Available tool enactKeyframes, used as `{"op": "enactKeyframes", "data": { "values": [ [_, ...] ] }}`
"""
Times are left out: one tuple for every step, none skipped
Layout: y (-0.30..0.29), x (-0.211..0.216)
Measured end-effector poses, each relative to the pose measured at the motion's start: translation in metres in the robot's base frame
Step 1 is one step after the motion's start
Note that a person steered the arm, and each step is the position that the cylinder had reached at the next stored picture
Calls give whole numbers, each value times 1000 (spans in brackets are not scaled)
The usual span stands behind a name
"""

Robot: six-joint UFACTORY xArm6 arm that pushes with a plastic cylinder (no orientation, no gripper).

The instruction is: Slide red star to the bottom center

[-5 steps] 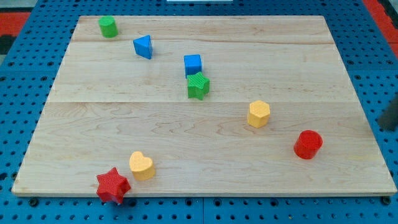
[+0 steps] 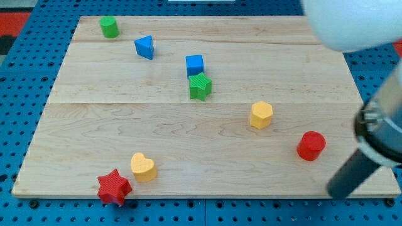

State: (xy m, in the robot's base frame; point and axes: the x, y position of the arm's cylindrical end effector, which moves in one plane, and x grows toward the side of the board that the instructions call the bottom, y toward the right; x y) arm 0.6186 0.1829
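My tip [image 2: 335, 193] sits at the worktop's [image 2: 188, 125] bottom right, no pincer. The yellow heart [image 2: 143, 167] is close to the red star [image 2: 114, 187]; the red cylinder [image 2: 311, 145] is near my tip.

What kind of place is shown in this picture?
Probably a robot test bench: a wooden board lying on a blue pegboard, small blocks such as the red star, and my tip.

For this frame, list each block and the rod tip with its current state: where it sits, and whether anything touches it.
red star: bottom-left corner, beside the yellow heart, not at bottom center.
yellow heart: just up-right of the star.
red cylinder: right side, alone.
yellow hexagon: right of center, alone.
green star: against the blue cube.
blue triangle: upper left, alone.
green cylinder: top-left corner.
my tip: bottom right, touching no block.
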Motion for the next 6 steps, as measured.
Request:
{"op": "enactKeyframes", "data": {
  "values": [
    [-27, -1],
    [-67, -1],
    [-80, -44],
    [-156, -99],
    [-297, -133],
    [-369, -70]
  ]
}}
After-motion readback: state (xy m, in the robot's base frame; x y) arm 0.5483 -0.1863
